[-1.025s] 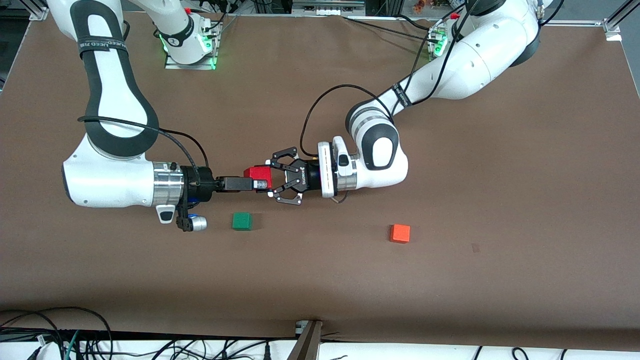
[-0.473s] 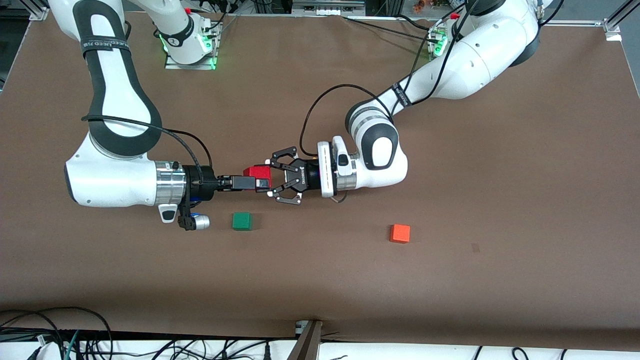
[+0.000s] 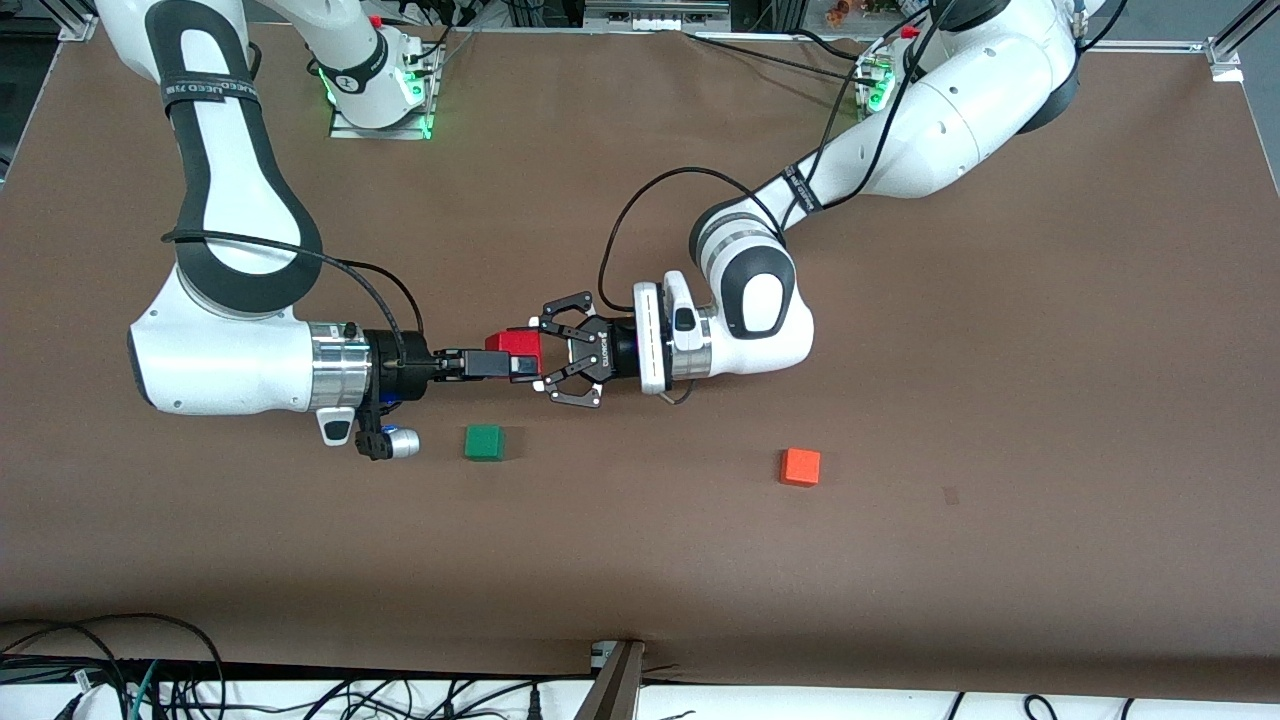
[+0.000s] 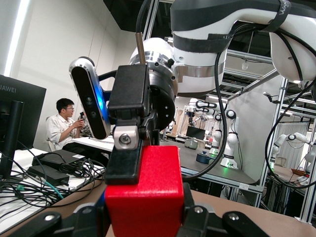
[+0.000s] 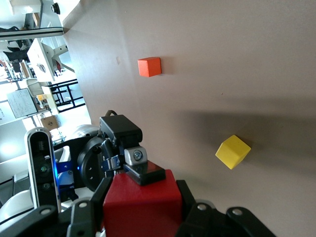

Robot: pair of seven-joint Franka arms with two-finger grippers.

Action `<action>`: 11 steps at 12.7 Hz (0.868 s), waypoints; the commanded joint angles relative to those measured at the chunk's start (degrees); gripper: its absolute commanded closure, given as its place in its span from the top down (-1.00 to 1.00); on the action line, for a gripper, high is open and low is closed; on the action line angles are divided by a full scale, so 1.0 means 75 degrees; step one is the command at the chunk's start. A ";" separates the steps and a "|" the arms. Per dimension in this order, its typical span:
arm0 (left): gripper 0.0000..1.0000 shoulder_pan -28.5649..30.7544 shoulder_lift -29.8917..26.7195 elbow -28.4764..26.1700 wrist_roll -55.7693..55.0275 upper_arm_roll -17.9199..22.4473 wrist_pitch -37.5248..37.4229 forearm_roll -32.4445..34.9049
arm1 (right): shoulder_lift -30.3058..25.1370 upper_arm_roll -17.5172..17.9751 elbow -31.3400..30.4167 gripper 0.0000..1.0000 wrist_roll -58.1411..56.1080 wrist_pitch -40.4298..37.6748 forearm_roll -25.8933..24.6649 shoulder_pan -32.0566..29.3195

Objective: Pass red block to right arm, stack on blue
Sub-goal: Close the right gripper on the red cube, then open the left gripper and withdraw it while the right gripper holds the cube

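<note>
Nearest to the front camera you had the orange cube [image 3: 800, 467] lying flat on the brown table [image 3: 1000, 560], toward the left arm's end. A little farther from the camera, toward the right arm's end, the green cube [image 3: 485, 442] sat alone, well apart from the orange one.

The red block [image 3: 515, 346] was over the bare middle of the table, lifted off the surface and caught between the two grippers, which met tip to tip.

The right gripper [image 3: 520, 365] came in tilted down from the right arm's end. Its slim black fingers were pressed onto the red block, and in the left wrist view you could see one finger lying on the upper face of it. The left gripper [image 3: 540, 355] came in level from the left arm's end, and its black linkage fingers pinched the same block from two sides. So both grippers gripped the red block at once.

In the right wrist view you could also see a yellow cube [image 5: 233, 151] on the table, tilted to the orange one and apart from it.

Farthest from the camera stood the two arm bases, with green lights on.
</note>
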 commanded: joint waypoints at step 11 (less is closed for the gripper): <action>1.00 0.1829 -0.0082 -0.0578 0.0082 0.1152 -0.2680 0.1545 | -0.0077 -0.0064 0.0398 -1.00 -0.0003 -0.0223 -0.2769 -0.0295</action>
